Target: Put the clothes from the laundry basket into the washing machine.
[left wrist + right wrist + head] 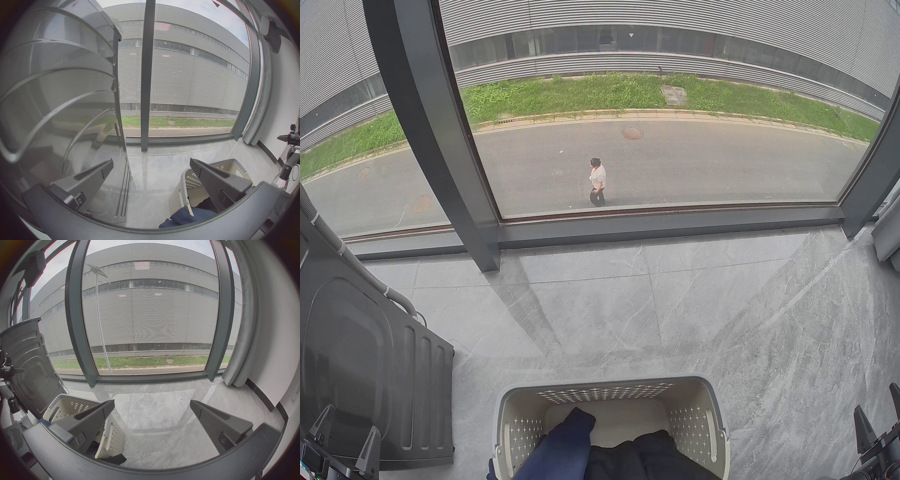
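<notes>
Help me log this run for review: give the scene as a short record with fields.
basket: laundry basket on the grey floor, straight ahead of the robot
contents: navy garment hanging over the rim; black garment beside it
washer: washing machine, grey, left of the basket
left arm: left gripper open, empty, close to the washing machine
right arm: right gripper open, empty, right of the basket
progress: both garments in the basket, none grasped
</notes>
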Controlling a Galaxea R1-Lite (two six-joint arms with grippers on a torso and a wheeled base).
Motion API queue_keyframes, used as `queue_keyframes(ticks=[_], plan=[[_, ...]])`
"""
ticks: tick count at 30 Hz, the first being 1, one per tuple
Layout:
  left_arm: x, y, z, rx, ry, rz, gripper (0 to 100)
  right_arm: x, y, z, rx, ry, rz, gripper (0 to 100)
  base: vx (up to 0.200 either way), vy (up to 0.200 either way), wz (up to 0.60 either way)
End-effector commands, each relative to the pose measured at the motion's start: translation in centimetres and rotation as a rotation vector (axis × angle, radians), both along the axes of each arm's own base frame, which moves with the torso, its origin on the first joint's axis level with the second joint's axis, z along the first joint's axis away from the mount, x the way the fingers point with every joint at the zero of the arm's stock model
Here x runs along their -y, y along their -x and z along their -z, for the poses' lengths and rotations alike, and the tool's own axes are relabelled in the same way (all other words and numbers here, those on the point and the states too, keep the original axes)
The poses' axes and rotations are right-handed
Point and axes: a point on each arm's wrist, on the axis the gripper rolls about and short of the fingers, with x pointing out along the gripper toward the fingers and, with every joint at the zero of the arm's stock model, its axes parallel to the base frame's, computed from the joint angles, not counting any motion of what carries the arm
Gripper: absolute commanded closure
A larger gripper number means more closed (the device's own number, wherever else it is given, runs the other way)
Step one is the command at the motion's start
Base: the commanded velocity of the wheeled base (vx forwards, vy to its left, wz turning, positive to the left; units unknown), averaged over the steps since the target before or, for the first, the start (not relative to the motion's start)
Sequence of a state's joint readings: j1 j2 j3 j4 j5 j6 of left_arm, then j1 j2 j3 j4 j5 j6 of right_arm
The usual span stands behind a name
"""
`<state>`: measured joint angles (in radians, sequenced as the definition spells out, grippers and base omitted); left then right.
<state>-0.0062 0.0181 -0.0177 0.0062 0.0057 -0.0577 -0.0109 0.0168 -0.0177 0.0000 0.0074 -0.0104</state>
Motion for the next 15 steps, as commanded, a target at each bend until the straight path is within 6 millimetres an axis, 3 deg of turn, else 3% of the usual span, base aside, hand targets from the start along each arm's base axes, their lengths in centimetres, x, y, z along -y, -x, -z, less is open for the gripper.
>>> queue_keyframes(ticks=[1, 15], plan=[[0.00, 0.02, 0.49, 0.002, 0.001, 0.000, 0, 0.00, 0.00, 0.53, -0.001, 0.000, 0.000, 0, -0.200, 0.000, 0.00], [0.00, 0.02, 0.49, 0.002, 0.001, 0.000, 0, 0.00, 0.00, 0.53, -0.001, 0.000, 0.000, 0, -0.200, 0.000, 0.00]])
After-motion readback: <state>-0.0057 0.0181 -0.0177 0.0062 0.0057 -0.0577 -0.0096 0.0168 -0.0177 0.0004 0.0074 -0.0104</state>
